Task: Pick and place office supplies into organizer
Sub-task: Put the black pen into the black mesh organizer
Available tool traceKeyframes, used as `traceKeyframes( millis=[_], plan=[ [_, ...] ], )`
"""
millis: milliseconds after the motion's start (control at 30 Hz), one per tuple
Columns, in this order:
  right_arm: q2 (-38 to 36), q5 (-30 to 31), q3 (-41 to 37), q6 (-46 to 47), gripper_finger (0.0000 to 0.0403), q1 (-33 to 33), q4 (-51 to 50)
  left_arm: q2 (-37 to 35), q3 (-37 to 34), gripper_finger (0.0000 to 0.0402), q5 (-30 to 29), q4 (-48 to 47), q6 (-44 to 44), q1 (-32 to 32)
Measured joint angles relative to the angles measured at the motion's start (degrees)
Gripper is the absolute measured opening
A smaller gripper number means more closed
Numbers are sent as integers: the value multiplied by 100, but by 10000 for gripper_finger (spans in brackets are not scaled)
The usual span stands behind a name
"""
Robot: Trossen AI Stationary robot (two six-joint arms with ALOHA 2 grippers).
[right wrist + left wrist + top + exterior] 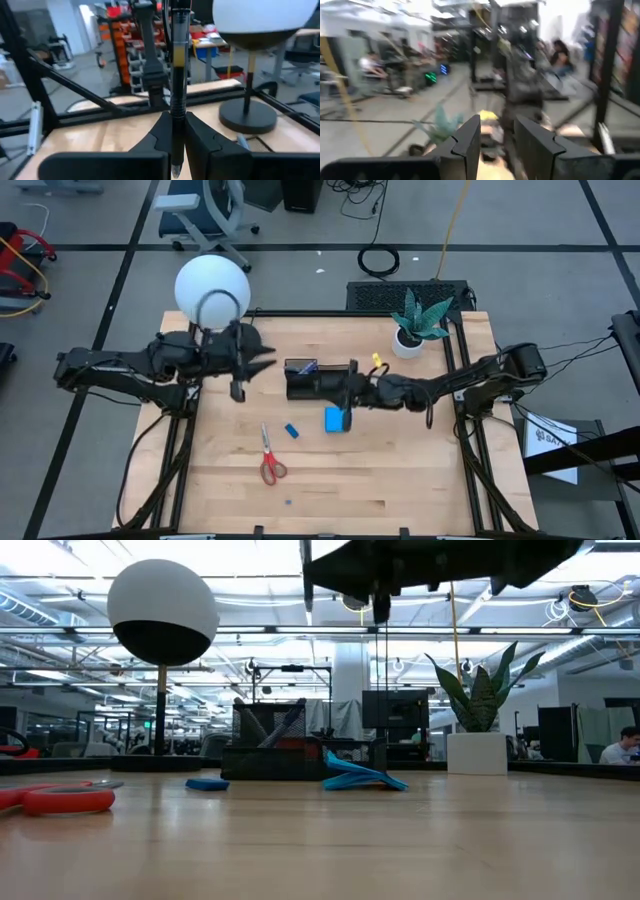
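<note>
A grey floor crossed by dark lines (100,250) surrounds the light wooden table (330,480). A blue-grey wheeled office chair (205,210) stands beyond it. Bright ceiling strip lights (60,560) glow overhead.

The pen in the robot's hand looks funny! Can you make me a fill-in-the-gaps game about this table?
1. The right hand is shut on a black ____.
2. The scissors have ____ handles.
3. The blue note pad lies on the table, just in front of the black ____.
4. The plant stands in a ____ pot.

Missing words: pen; red; organizer; white
</note>
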Motion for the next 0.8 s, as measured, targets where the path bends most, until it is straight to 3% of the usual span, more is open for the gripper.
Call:
traceKeyframes(
  millis=[133,300,467,567,667,800],
  plan=[
    [-23,-497,-27,-52,19,-247,76,201,0,127,606,-123,48,-5],
    [-56,-873,22,-251,19,-516,65,383,0,127,679,-461,51,1],
    [-84,-1594,23,-428,19,-798,259,420,0,127,155,-955,343,14],
    [-77,-1652,24,-741,19,-983,258,454,0,127,-135,-1046,353,17],
    [-77,-2150,25,-1049,19,-1176,296,574,0,127,-170,-946,304,17],
    [-77,-2218,33,-841,19,-1342,398,933,-4,127,-171,-514,644,17]
  ],
)
